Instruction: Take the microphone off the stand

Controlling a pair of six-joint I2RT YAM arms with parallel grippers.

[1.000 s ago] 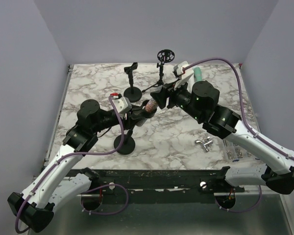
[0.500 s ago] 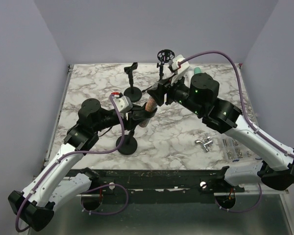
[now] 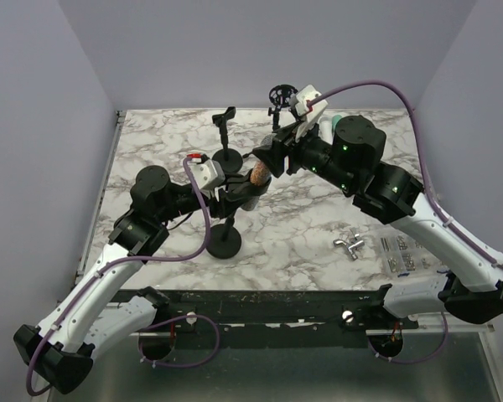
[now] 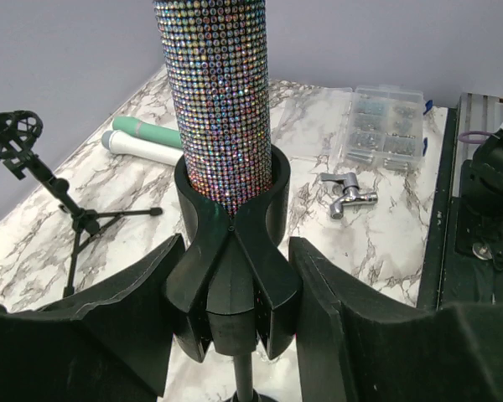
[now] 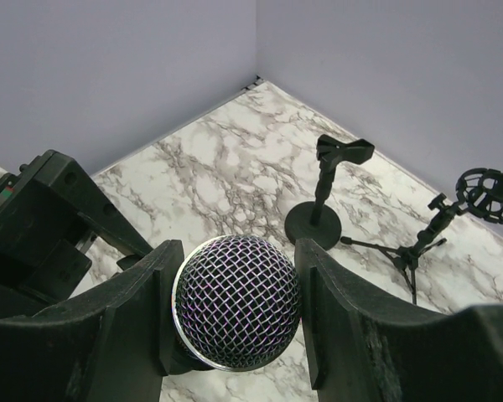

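The microphone (image 4: 222,100) has a glittery body and a dark mesh head (image 5: 237,301). It sits upright in the black clip (image 4: 230,251) of the stand, whose round base (image 3: 226,243) is at the table's front middle. My left gripper (image 4: 235,285) is closed on the clip from both sides, just below the microphone's body. From the right, my right gripper (image 5: 235,310) is shut on the mesh head, one finger (image 5: 344,310) on each side. In the top view the two grippers meet over the table's middle, around the microphone (image 3: 256,174).
A second round-base stand (image 3: 227,157) and a tripod stand with a ring mount (image 3: 278,94) are at the back. Teal and white microphones (image 4: 147,138) lie at the back right. A metal tap (image 3: 350,245) and a clear box of screws (image 3: 400,251) are at the front right.
The right arm has drawn back and up with the microphone's head. The stand's base has slid right, but the left gripper has hardly moved, its jaws a little wider.
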